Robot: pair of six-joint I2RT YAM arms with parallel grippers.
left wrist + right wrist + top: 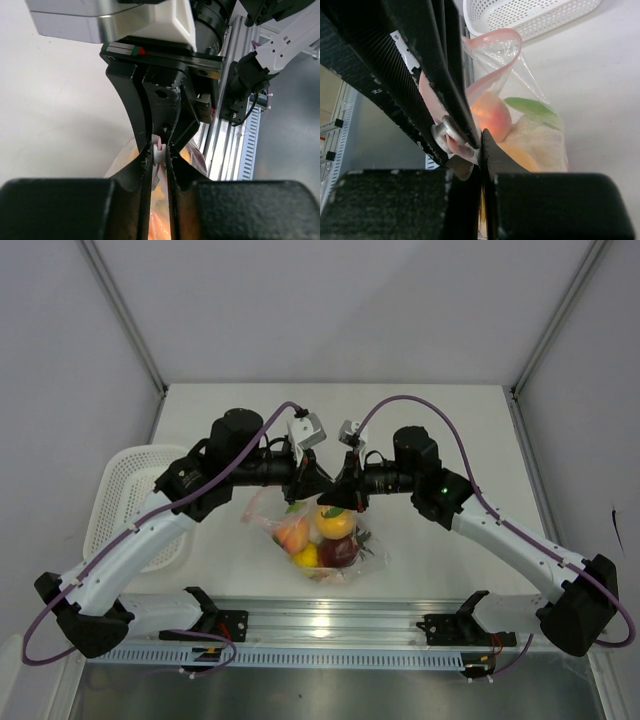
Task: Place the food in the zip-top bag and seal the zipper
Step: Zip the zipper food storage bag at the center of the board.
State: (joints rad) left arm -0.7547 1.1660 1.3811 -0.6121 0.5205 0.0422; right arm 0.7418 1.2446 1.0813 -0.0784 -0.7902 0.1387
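The clear zip-top bag (366, 556) hangs under both grippers at mid-table. Inside lies the food: an orange-yellow round piece (335, 522), a dark red apple (341, 553), a peach-coloured piece (490, 117) and a pale leafy piece (540, 135). My left gripper (160, 153) is shut on the small white slider of the zipper. My right gripper (481, 146) is shut on the pinkish zipper (506, 34) strip at the bag's mouth, right beside the left fingers (427, 65). In the top view the two grippers (310, 485) (342, 492) meet tip to tip above the bag.
A white lattice basket (125, 490) stands at the table's left edge, also behind the bag in the right wrist view (530, 15). An aluminium rail (320, 625) with the arm bases runs along the near edge.
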